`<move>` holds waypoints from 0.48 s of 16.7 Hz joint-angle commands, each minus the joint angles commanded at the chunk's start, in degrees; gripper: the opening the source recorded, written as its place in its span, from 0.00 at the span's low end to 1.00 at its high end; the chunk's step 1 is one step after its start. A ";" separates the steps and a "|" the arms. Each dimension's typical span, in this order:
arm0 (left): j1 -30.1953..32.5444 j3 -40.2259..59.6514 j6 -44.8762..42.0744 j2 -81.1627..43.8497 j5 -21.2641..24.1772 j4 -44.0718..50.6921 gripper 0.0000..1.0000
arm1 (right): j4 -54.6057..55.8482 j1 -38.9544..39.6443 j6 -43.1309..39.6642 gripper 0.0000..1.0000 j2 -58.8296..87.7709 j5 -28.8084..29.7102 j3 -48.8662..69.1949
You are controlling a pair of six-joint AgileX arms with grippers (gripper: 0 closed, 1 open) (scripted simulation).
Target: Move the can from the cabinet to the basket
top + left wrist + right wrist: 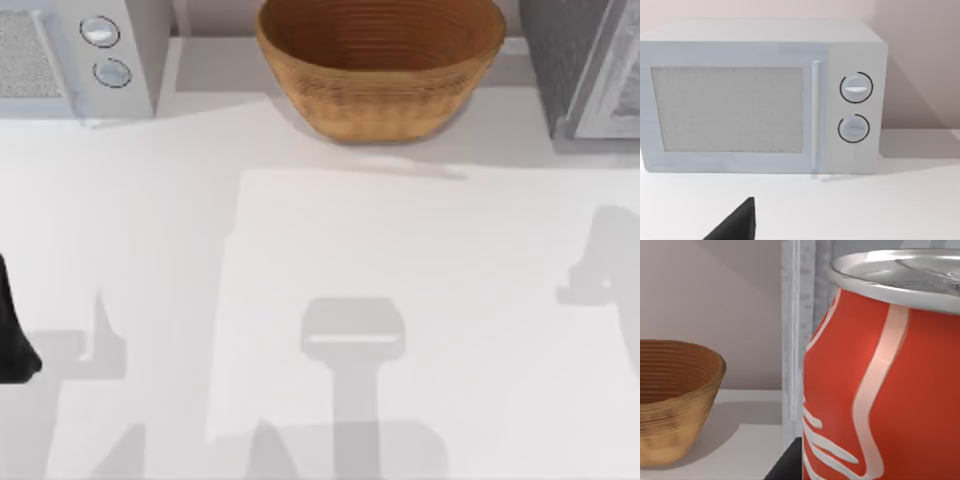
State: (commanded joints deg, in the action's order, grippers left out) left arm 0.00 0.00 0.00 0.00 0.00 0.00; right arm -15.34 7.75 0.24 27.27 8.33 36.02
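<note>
Basket (380,65) sits at 12 o'clock on the counter (400,300), against the back wall. Nothing in it that you can see; the ribbed inside shows bare.

Cabinet (580,60) stands at 2 o'clock in the back right corner, pale door panel at its front. The right wrist view puts a pale upright edge of it just behind the can.

Can (880,385) is very close to the right wrist camera: red side with white script, silver top rim upright. From that view the basket (675,400) lies well apart from it, off to one side. You cannot tell whether the can is inside the cabinet or just at its opening.

Right tool: a dark edge sits under the can in the right wrist view, but whether the fingers are spread or pinching the can, you cannot tell.

Left arm (15,330) is parked at 9 o'clock at the counter's left edge. Its wrist camera faces the microwave (765,100), which stands at 10 o'clock. A dark tip of the left tool (737,222) shows there; cannot tell how its fingers stand.

Progress, as a judgement: early. The can is not yet in the basket. Left to do: secure the can if that isn't done, bring it clear of the cabinet, carry it toward 12 o'clock, and release it over the basket.
</note>
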 joint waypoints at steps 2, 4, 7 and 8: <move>0.00 0.00 0.00 0.00 0.00 0.00 1.00 | 4.29 -2.18 -0.07 0.00 -7.67 -2.34 -11.95; 0.00 0.00 0.00 0.00 0.00 0.00 1.00 | 8.24 -4.17 -0.13 0.00 -14.72 -4.48 -21.54; 0.00 0.00 0.00 0.00 0.00 0.00 1.00 | 12.88 -6.50 -0.20 0.00 -22.99 -7.00 -31.41; 0.00 0.00 0.00 0.00 0.00 0.00 1.00 | 13.96 -7.04 -0.22 0.00 -24.88 -7.58 -33.48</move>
State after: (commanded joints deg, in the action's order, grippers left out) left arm 0.00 0.00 0.00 0.00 0.00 0.00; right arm -1.38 0.71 0.02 2.39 0.74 2.54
